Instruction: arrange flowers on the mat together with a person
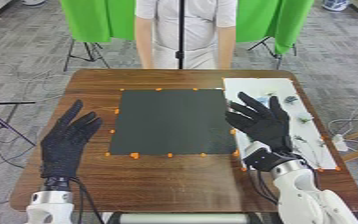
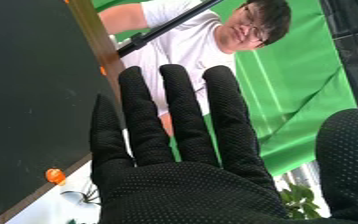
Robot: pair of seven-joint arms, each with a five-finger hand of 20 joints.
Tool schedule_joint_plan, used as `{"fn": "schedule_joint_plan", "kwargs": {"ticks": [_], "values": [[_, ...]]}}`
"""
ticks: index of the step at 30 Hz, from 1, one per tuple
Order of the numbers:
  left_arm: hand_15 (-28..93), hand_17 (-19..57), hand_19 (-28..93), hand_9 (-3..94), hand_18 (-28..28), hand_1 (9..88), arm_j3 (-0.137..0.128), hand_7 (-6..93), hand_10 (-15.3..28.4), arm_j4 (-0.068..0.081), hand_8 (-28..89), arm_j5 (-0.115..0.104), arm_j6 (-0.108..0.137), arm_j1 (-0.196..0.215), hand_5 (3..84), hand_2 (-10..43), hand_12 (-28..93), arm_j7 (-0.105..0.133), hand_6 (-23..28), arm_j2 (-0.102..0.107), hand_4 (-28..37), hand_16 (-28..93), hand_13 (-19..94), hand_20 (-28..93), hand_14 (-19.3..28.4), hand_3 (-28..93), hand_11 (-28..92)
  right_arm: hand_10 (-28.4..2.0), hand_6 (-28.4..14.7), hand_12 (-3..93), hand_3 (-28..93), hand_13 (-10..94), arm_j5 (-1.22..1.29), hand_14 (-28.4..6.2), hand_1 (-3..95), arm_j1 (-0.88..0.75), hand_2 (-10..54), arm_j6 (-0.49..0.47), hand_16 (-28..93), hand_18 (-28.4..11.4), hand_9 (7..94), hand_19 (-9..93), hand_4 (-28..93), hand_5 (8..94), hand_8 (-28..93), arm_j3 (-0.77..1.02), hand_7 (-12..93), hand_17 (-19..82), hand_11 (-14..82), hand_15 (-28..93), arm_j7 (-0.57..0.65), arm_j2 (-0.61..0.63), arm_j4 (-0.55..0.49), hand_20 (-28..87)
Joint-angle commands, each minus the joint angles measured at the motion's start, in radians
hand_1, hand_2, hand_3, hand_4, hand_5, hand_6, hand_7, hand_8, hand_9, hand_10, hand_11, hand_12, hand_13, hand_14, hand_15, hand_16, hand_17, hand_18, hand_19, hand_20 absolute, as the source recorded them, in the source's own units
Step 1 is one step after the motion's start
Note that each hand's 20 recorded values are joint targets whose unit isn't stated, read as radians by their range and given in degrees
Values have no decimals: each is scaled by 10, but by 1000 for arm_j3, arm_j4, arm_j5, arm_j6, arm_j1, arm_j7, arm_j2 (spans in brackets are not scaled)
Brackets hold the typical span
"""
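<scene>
In the head view my right hand [image 1: 262, 121] is over the white sheet [image 1: 322, 145] and the right edge of the dark mat [image 1: 171, 122], its fingers straight and spread. Several small flowers and sprigs [image 1: 304, 118] lie on that sheet, some partly hidden by the hand. To the left of the mat, my left hand [image 1: 67, 137] is held above the wood with relaxed fingers. From the right wrist, the right hand [image 2: 189, 187] shows straight fingers holding nothing; the mat [image 2: 33, 90] and a small sprig [image 2: 90, 196] are beyond it.
Orange tape bits [image 1: 135, 155] mark the mat's border on the brown table [image 1: 171, 182]. A person in white stands at the far edge behind a thin black pole [image 1: 181, 40], arms down. Green cloth [image 1: 269, 20] hangs behind.
</scene>
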Motion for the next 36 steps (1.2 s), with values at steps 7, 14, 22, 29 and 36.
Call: {"fn": "schedule_joint_plan", "kwargs": {"ticks": [7,14,22,29,36], "values": [[409,-51,552,366,255,219,2,121,190,-2,-89,-8,10,11,346,84,102,-2,80,-1,-280,-68,285,-77,236,749,248,-162,-30,117,705,349,-18,-198,47,-9,186,2,141,-213,466,345,-283,455,-122,0,123,31,97,174,-1,-4,-8,84],[411,-30,612,366,266,220,4,119,191,-1,-89,-9,11,10,343,85,103,0,79,-1,-281,-67,285,-60,236,747,247,-162,-30,117,708,349,-27,-198,46,-10,185,9,141,-213,464,346,-283,455,-122,-1,123,30,95,174,-4,0,-11,85],[412,-20,645,365,271,221,6,118,190,-1,-90,-12,17,9,335,85,103,5,74,3,-280,-68,286,-65,236,746,247,-158,-27,118,716,353,-46,-198,54,-10,177,21,144,-214,456,351,-282,452,-122,-5,124,29,94,180,-8,3,-12,89],[411,-7,672,360,279,221,4,112,188,-2,-90,-11,17,11,329,85,101,5,68,3,-279,-69,289,-83,236,746,237,-156,-24,120,738,359,-65,-196,78,-9,151,20,147,-213,451,356,-278,447,-123,-1,126,31,95,192,2,1,-13,93],[409,-5,681,357,281,222,5,110,185,-1,-89,-11,15,10,327,85,103,3,66,3,-279,-68,290,-114,234,745,232,-151,-17,121,776,361,-98,-192,126,-13,112,9,145,-213,450,379,-263,441,-125,8,131,42,97,198,13,-3,-15,107]]}}
